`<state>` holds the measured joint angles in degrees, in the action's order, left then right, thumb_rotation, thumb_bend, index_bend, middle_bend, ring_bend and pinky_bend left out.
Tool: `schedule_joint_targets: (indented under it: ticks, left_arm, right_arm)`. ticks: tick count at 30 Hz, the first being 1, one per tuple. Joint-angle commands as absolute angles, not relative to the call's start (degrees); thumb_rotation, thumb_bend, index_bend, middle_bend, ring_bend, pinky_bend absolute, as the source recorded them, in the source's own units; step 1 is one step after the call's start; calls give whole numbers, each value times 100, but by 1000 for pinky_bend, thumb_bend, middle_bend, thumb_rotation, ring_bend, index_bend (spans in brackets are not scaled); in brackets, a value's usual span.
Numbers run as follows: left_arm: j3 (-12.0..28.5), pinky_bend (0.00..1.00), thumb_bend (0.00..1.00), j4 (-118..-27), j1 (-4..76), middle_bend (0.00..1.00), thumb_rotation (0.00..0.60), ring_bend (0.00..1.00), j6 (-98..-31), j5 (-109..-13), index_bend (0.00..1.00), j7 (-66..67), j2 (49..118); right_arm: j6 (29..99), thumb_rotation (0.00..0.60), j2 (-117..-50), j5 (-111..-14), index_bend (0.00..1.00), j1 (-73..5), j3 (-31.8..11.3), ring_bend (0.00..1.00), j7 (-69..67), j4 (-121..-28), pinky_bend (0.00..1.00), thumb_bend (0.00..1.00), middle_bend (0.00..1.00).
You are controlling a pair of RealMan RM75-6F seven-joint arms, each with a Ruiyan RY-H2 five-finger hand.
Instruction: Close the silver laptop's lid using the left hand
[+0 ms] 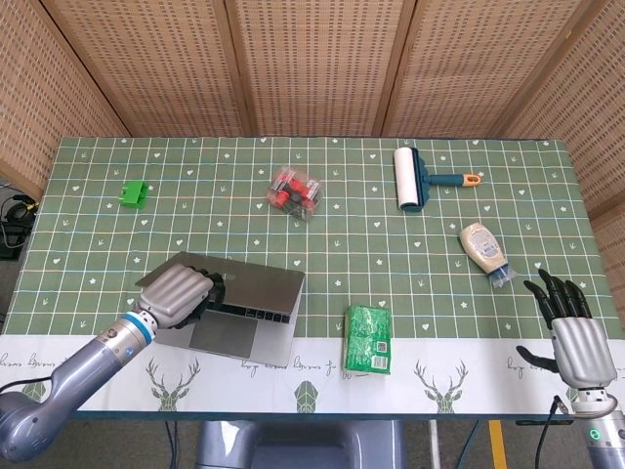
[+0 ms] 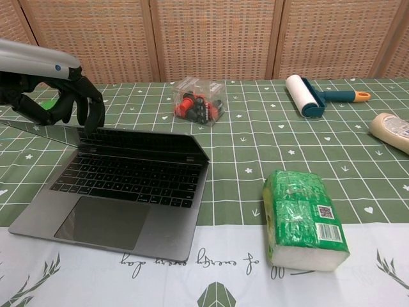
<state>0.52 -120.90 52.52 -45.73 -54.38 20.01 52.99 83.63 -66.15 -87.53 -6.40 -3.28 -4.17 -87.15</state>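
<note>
The silver laptop (image 1: 256,289) (image 2: 128,217) lies at the table's front left with its lid tilted far down over the keyboard, a narrow wedge still showing. My left hand (image 1: 179,292) (image 2: 56,102) presses on the lid's upper edge from behind, its dark fingers (image 2: 89,115) curled over the rim. It holds nothing. At the front right corner my right hand (image 1: 573,327) hovers off the table edge with its fingers spread, empty; the chest view does not show it.
A green wrapped packet (image 1: 368,338) (image 2: 301,217) lies right of the laptop. Further back stand a clear box of red items (image 1: 295,191) (image 2: 199,103), a lint roller (image 1: 410,179) (image 2: 304,94), a cream bottle (image 1: 483,248) (image 2: 391,130) and a small green block (image 1: 133,192).
</note>
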Motion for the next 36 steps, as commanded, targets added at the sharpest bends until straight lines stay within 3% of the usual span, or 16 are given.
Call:
schedule_joint_targets:
  ticks: [1, 19, 36]
  left_arm:
    - [57, 365, 1000, -12115, 5195, 308, 600, 334, -4429, -5571, 476, 1824, 5228]
    - [-122, 450, 1000, -11946, 4961, 267, 600, 336, -3992, -6079, 430, 1321, 5454]
    - [-395, 462, 1000, -11406, 4792, 235, 600, 336, -3893, -6086, 404, 1319, 6215]
  right_arm:
    - [8367, 600, -6610, -8754, 151, -639, -329, 0, -419, -8724, 21, 99, 0]
    - [8433, 600, -6543, -8777, 165, -603, -327, 0, -468, -8798, 21, 99, 0]
    - [8404, 600, -6507, -8787, 178, -598, -301, 0, -459, -8854, 21, 99, 0]
